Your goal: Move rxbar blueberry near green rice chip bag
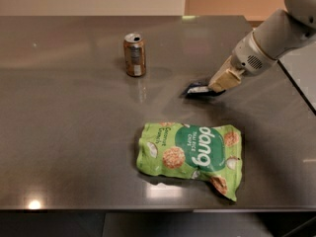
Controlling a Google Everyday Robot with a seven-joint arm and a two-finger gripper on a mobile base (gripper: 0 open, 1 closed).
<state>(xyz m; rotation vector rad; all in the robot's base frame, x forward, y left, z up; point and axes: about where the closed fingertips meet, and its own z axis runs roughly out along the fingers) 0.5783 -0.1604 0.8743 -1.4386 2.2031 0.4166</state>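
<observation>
The rxbar blueberry [196, 89], a small flat dark navy wrapper with white print, is at the right middle of the dark table, held by its right end. My gripper [216, 86] comes in from the upper right on a white arm and is shut on the bar, holding it at or just above the tabletop. The green rice chip bag [191, 155], bright green with white "dang" lettering, lies flat toward the front of the table, below and slightly left of the bar, with a gap of table between them.
A brown-gold soda can [134, 55] stands upright at the back left of the bar. The table's right edge [296, 88] runs just behind my arm, and its front edge [148, 209] lies below the bag.
</observation>
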